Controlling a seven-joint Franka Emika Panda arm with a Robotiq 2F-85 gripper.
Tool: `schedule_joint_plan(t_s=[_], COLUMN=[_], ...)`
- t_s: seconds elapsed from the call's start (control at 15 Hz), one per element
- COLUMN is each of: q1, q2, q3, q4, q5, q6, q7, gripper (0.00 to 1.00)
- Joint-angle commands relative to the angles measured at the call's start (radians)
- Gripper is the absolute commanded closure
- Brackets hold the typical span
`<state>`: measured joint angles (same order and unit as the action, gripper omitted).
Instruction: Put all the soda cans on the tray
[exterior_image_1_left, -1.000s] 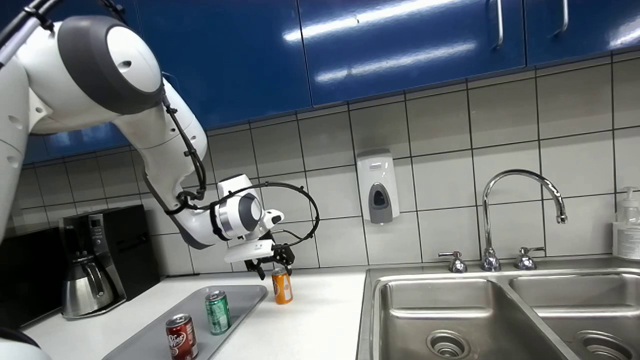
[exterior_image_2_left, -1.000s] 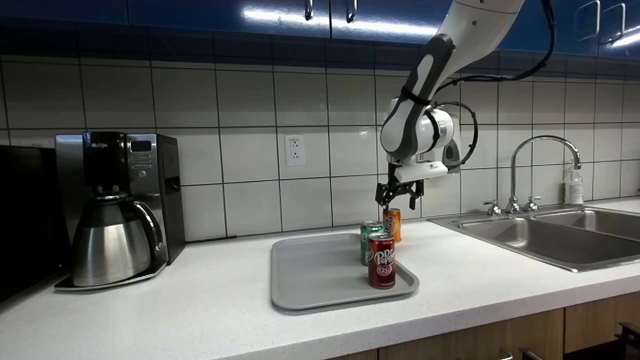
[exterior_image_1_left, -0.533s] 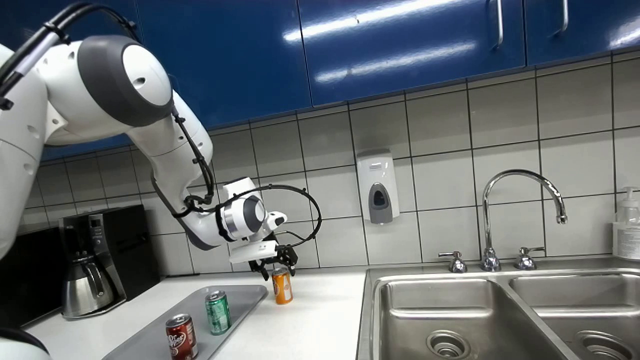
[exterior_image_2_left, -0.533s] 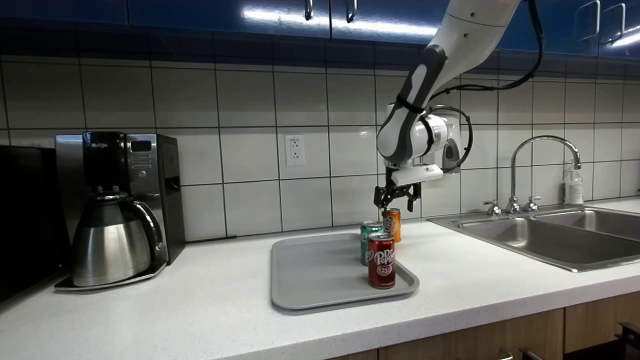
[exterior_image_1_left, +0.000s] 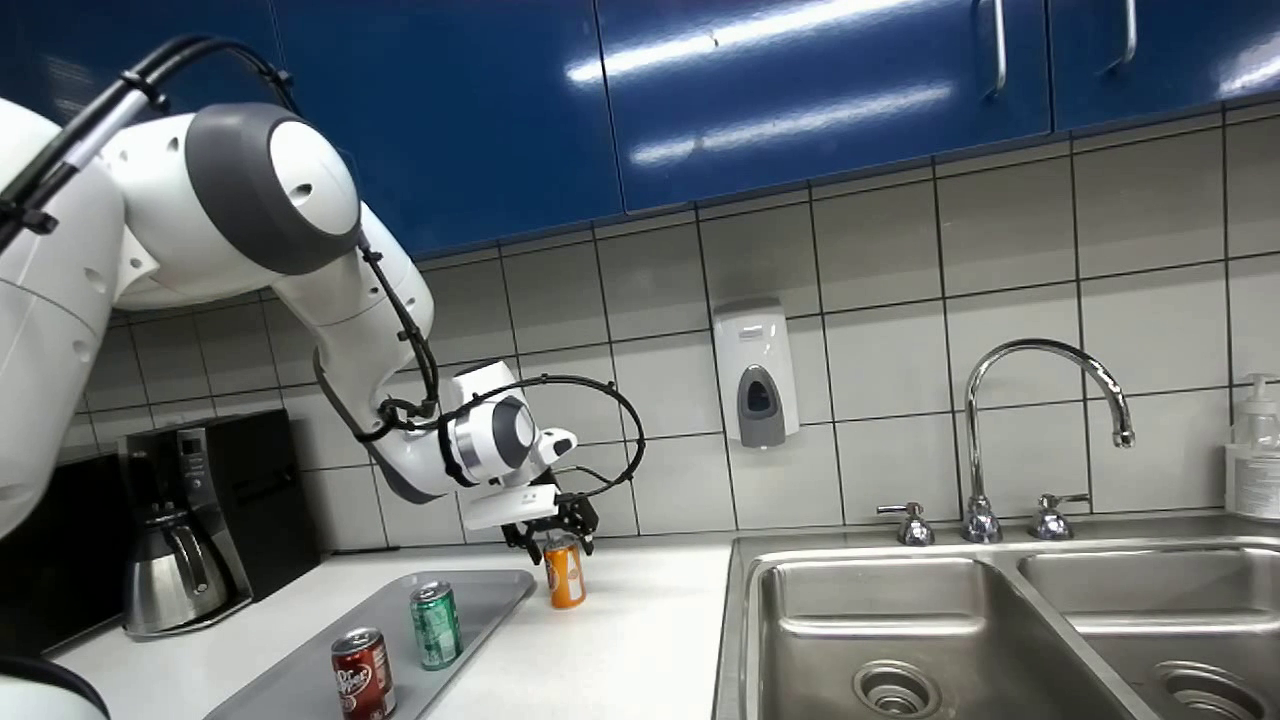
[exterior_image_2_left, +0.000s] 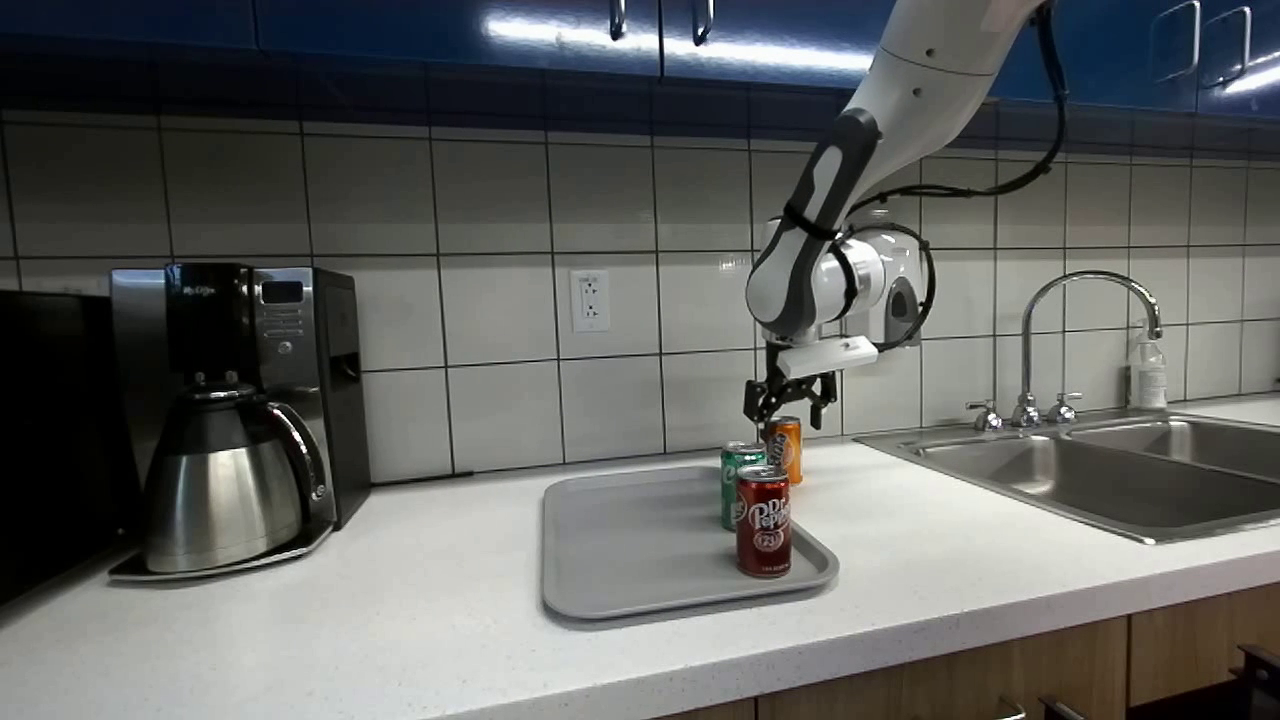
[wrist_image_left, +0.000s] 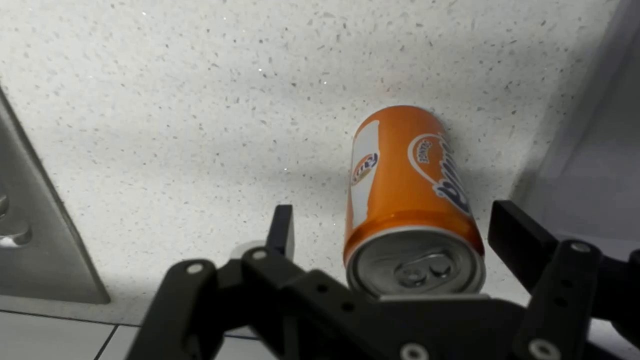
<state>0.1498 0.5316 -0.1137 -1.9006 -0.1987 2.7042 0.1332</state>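
Our gripper has its jaws spread wide around the top of the orange can, one finger per side. Looking at the wrist view, we can see a gap on both sides, tighter on the tray side, so it's not gripped. That can's standing upright on the white counter, just beside the tray near its back corner on the sink side. We've got the green can and the red can upright on the tray itself, near each other but apart, both toward the sink-side edge. Steel sink is over one way, coffee maker the other.
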Motion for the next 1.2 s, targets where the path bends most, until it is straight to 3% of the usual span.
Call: schedule_joint_plan(t_s=[0.0,0.13,0.2,0.27,0.53,1.13], q1=[0.007,0.008,0.007,0.007,0.007,0.009], q2=[0.03,0.039,0.043,0.047,0.056,0.045], q3=[-0.005,-0.005,-0.004,-0.004,-0.002,0.001], q4=[0.056,0.067,0.072,0.075,0.085,0.083], q5=[-0.013,-0.013,-0.01,-0.01,-0.008,-0.008], q6=[-0.046,-0.051,-0.051,-0.049,-0.042,-0.031], q7=[0.018,0.017,0.019,0.017,0.014,0.012], gripper=[0.0,0.0,0.08,0.26,0.58,0.61])
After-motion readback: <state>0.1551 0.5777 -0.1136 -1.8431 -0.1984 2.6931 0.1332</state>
